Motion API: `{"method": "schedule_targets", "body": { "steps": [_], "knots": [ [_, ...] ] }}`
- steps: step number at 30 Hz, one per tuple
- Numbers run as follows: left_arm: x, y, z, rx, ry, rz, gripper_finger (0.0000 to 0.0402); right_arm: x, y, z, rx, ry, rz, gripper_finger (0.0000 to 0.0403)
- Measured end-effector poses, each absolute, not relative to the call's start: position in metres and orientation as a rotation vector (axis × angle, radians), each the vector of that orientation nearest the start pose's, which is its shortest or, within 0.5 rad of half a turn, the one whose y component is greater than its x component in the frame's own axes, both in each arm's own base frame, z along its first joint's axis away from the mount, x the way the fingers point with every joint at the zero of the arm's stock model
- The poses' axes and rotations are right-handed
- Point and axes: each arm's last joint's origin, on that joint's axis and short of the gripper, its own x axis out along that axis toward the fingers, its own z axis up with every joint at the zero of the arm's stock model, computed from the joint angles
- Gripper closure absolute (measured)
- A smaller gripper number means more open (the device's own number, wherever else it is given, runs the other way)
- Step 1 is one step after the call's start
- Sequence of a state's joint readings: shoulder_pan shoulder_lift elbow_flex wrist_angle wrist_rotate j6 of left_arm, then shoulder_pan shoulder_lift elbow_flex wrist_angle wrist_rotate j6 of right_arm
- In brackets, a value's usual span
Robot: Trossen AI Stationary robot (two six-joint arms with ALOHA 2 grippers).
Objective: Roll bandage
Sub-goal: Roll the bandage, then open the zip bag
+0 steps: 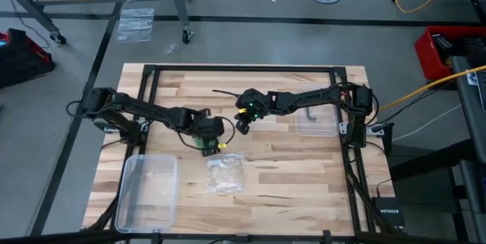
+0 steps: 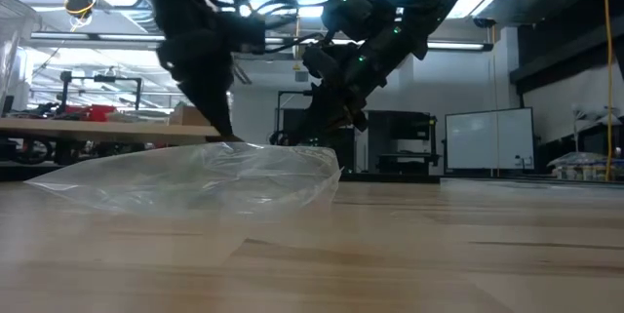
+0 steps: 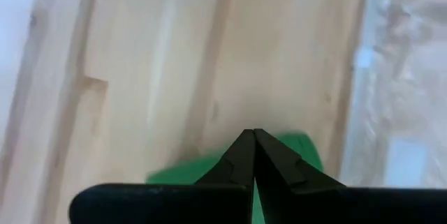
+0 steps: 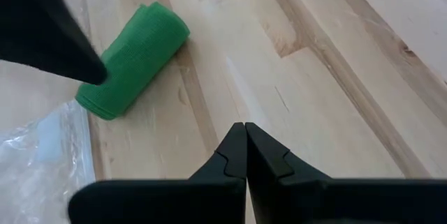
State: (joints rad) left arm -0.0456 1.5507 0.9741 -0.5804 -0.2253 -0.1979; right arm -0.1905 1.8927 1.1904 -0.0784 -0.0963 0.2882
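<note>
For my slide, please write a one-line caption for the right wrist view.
Shut right end effector above bare wood, apart from the rolled green bandage, where the left end effector is over it beside the plastic bag.

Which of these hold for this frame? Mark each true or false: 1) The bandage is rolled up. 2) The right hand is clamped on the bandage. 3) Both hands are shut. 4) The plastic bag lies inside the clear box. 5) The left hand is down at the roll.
1) True. The bandage lies on the wooden table as a green roll.
2) False. The right hand is shut on nothing and hangs apart from the roll.
3) True. The left hand is shut too.
4) False. The plastic bag lies on the bare tabletop, beside the clear box.
5) True. Its tip is at the roll; contact is unclear.
</note>
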Motion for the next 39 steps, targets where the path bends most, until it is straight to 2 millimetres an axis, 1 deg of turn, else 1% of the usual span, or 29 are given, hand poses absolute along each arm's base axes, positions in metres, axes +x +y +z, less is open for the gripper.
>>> {"method": "schedule_targets", "body": {
  "steps": [3,6,11,17,21,27,30,33,39],
  "knots": [
    [0.295,0.003,0.191,-0.018,1.131,0.290,0.0401,0.391,-0.073,0.173,0.385,0.757,-0.200,0.0402],
    [0.296,0.010,0.182,-0.024,1.179,0.310,0.0401,0.391,-0.073,0.173,0.386,0.758,-0.201,0.0402],
    [0.289,0.008,0.173,-0.035,1.293,0.325,0.0401,0.391,-0.073,0.173,0.386,0.758,-0.201,0.0402],
    [0.273,-0.005,0.174,-0.062,1.428,0.364,0.0401,0.391,-0.073,0.173,0.382,0.758,-0.199,0.0402],
    [0.265,-0.017,0.174,-0.078,1.506,0.344,0.0402,0.391,-0.073,0.173,0.381,0.758,-0.199,0.0402],
    [0.251,-0.038,0.172,-0.141,1.639,0.255,0.0401,0.391,-0.073,0.173,0.380,0.759,-0.198,0.0402],
    [0.242,-0.043,0.177,-0.151,1.705,0.269,0.0401,0.391,-0.073,0.173,0.380,0.758,-0.198,0.0402],
    [0.241,-0.047,0.179,-0.153,1.683,0.270,0.0401,0.391,-0.073,0.173,0.377,0.758,-0.197,0.0402],
    [0.247,-0.050,0.190,-0.176,1.541,0.234,0.0401,0.391,-0.073,0.173,0.377,0.761,-0.197,0.0402]
  ]
}}
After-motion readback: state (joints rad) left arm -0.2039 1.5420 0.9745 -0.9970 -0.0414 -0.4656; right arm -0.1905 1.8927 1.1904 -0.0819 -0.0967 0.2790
